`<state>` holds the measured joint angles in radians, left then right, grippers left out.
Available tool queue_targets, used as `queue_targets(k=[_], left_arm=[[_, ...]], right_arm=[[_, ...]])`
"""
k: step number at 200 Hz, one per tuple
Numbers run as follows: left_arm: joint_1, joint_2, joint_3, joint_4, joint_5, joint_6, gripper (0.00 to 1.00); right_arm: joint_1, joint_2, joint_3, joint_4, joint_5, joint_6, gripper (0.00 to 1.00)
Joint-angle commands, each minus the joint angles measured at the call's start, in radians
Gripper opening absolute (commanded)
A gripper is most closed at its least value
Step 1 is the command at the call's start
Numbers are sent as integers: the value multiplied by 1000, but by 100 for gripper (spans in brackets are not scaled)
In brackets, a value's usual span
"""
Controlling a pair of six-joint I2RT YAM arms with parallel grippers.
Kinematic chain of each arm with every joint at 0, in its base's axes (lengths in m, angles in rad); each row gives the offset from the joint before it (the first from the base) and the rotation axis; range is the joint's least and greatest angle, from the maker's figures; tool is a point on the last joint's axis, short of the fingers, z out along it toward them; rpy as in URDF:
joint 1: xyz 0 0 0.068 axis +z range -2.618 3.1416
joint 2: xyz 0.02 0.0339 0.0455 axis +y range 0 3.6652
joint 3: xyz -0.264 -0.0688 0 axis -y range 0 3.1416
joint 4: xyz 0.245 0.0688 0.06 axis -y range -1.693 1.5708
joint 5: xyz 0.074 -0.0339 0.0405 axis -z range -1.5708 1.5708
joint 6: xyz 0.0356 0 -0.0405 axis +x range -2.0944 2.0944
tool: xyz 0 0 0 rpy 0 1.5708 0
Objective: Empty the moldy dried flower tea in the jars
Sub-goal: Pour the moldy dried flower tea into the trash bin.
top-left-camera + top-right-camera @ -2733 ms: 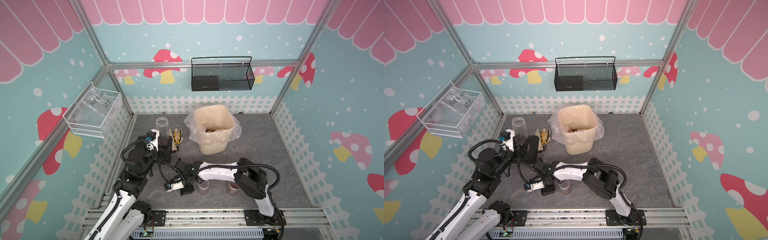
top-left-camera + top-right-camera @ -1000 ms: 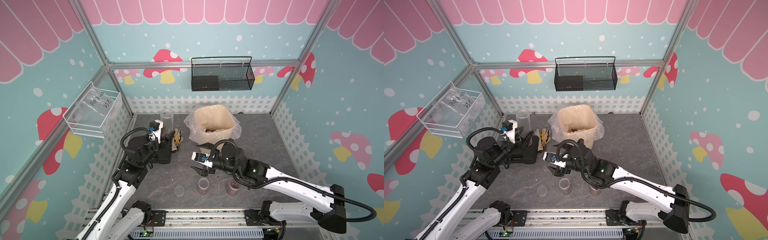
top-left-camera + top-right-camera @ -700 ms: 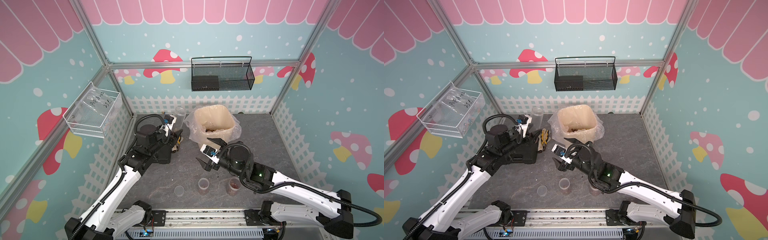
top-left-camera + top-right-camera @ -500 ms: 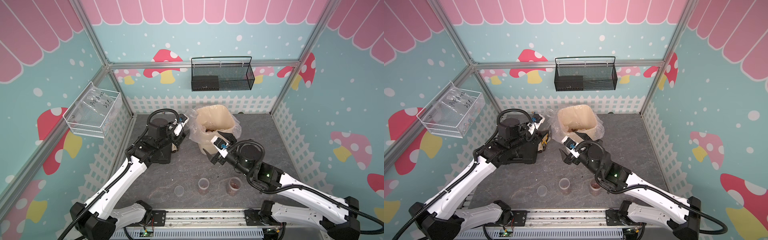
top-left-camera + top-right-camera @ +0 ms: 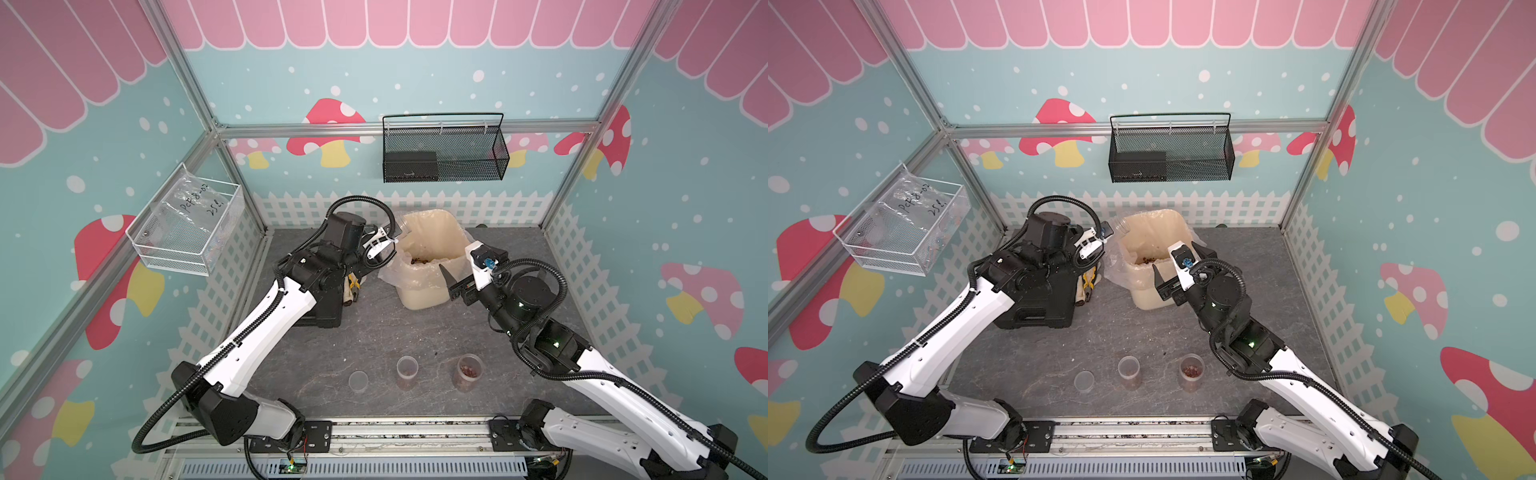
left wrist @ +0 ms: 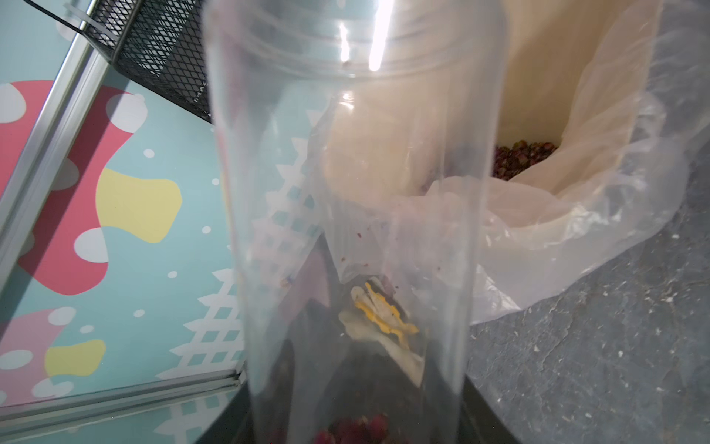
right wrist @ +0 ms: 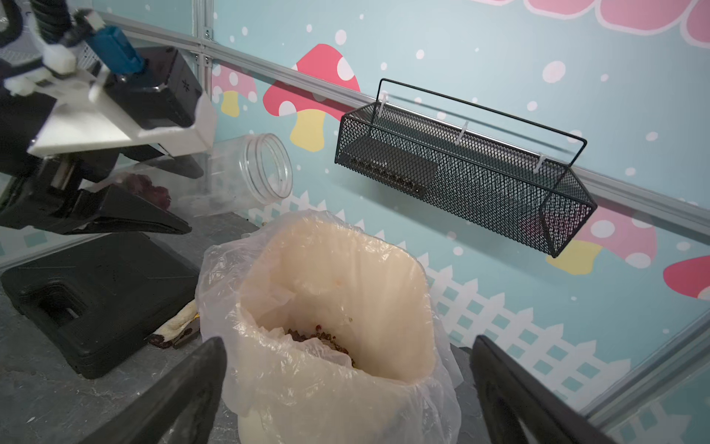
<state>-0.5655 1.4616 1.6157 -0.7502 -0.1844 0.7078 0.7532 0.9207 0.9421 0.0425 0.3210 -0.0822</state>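
My left gripper [image 7: 176, 198] is shut on a clear lidless jar [image 5: 398, 226] [image 5: 1120, 226] [image 7: 246, 173], tipped with its mouth toward the cream bin [image 5: 424, 293] [image 5: 1150, 300] [image 7: 418, 307]. Reddish dried flower tea [image 6: 357, 426] [image 7: 146, 188] still lies at the base end of that jar [image 6: 345, 192]. More tea [image 5: 419, 261] [image 7: 322, 340] sits in the bin's bottom. My right gripper [image 5: 451, 282] [image 7: 347, 344] stands open at the bin's near right side, holding nothing. Two jars with tea [image 5: 407, 372] [image 5: 468, 372] stand near the front edge.
A small translucent round piece [image 5: 358, 381], lid or cup, lies left of the two jars. A black case [image 5: 320, 307] and gloves with pliers [image 5: 351, 286] lie left of the bin. A black mesh basket [image 5: 442, 153] and a clear wall tray [image 5: 187, 226] hang on the walls.
My left arm carried the jar from the back left over to the bin and tipped it. My right arm drew back from the front centre to the bin's right side, still open.
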Motion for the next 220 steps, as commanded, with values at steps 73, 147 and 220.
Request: queue_targets(k=[73,147,220], left_arm=[[-52,202,262,-177,-310,347,13],[-98,282,351,-175,-452,536,11],[-125,325,367,-142,-551,708,7]], right_arm=[[-64,60,21,-109,-65,159,100],[-108,44,-16,-122,-53,214,100],[-146,31,-39,-133,-74,240,100]])
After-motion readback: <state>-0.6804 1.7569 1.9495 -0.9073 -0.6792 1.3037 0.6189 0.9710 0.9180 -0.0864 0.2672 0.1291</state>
